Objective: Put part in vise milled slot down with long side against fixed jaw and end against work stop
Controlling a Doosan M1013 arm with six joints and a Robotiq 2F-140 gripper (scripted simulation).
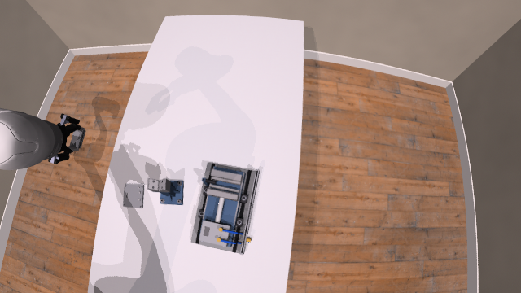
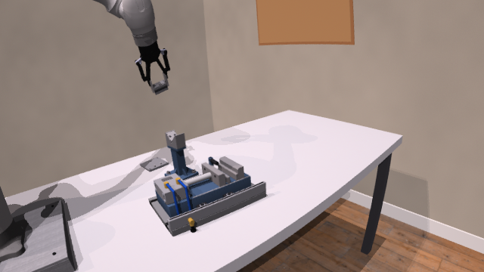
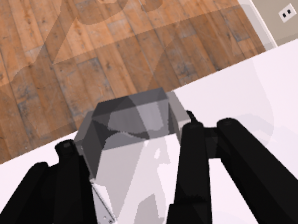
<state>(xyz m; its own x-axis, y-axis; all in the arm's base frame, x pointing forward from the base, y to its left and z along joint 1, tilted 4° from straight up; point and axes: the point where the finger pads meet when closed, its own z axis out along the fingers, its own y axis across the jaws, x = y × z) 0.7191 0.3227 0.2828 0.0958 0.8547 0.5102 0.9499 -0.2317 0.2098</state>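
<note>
Arm raised high beyond the desk's left edge, wrist tilted. Gripper [image 2: 159,84] held over the floor, black fingers clamped on the part [image 2: 159,87], carried aloft.

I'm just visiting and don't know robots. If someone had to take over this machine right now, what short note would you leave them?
Gripper: shut on the part, held high in the air, off the table's far-left side.
Infeed plate: bare, so the pick-up is done.
V-block: nothing rests in it.
Vise: open, nothing between the jaws.
Left to do: bring the part over, set it slot-down on the low bars, against the fixed jaw and work stop. Which way the slot faces now, I cannot tell.
</note>
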